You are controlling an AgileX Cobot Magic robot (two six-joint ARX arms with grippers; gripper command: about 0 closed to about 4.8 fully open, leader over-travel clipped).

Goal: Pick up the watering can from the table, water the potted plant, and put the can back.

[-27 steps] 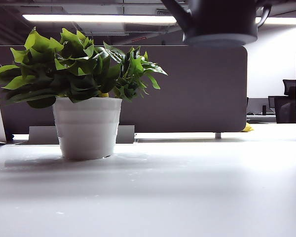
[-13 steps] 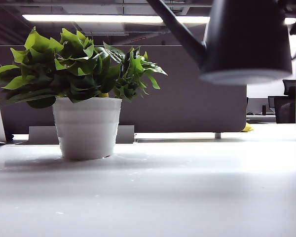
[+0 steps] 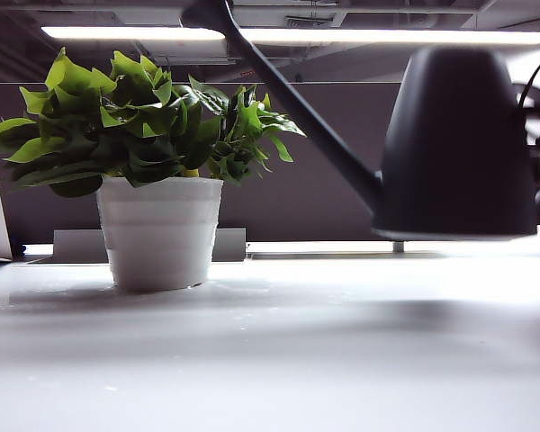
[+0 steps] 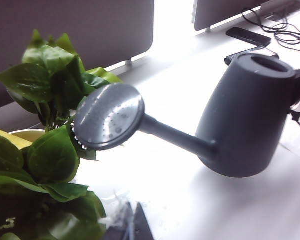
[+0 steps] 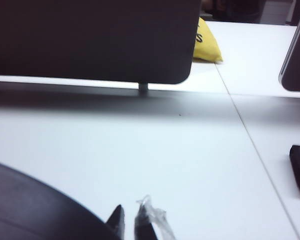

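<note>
Matte dark plastic, the watering can (image 3: 457, 144) hangs upright just above the table (image 3: 270, 351) beside the potted plant (image 3: 153, 171), our right gripper (image 5: 129, 222) pinched at its handle side to set it down (left gripper nearly shut).

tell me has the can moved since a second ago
Yes. In the exterior view the can has come down: its base was up by the ceiling light and now sits low, near the table, right of the plant.
</note>
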